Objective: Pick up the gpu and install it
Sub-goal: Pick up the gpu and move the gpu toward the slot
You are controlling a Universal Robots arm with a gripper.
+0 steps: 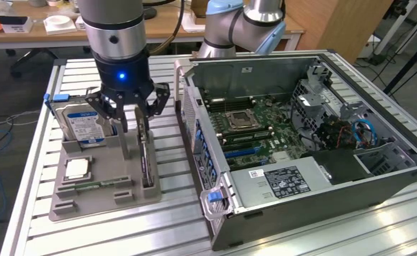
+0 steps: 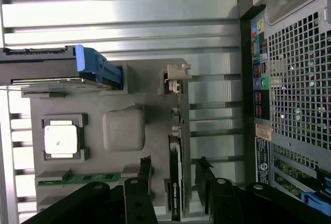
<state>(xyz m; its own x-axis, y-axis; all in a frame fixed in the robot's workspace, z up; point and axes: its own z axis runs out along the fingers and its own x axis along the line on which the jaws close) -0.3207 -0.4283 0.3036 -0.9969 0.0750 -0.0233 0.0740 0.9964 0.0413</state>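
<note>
Wide jaws of mine flank the upright gpu (image 2: 176, 175): stiff, light, fragile, I judge, best pinched across its flat faces.

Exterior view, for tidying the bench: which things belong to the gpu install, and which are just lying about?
Job: gpu, standing in the grey holder; open hand over it; opened computer case.
Lying about: hard drive, processor, memory stick.

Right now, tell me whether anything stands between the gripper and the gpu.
Nothing visible does. The open gripper hangs directly over the gpu, which stands on edge in the grey holder, jaws spread to either side of it.
</note>
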